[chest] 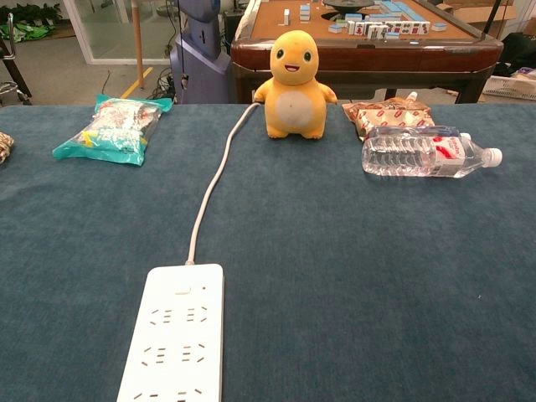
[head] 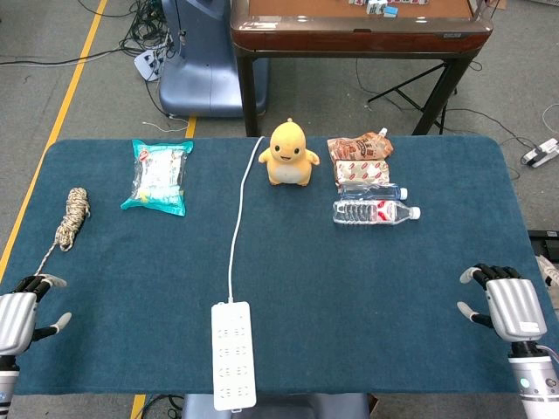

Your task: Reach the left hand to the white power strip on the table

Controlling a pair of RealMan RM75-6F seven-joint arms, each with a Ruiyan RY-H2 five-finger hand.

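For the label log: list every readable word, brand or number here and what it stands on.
None can be read.
water bottle: red and white label, print blurred.
teal packet: print too small.
snack packs: lettering blurred.
white power strip: no visible marking.

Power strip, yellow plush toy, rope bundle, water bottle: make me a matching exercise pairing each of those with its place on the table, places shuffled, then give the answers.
Things:
1. white power strip
2. yellow plush toy
3. rope bundle
4. water bottle

Places:
A. lying on its side just in front of the snack packets
B. near the left edge of the table, ahead of the left hand
C. at the near edge, about the middle, its cord running to the far edge
D. standing upright at the far side, just right of the cord

Pairs: 1-C, 2-D, 3-B, 4-A
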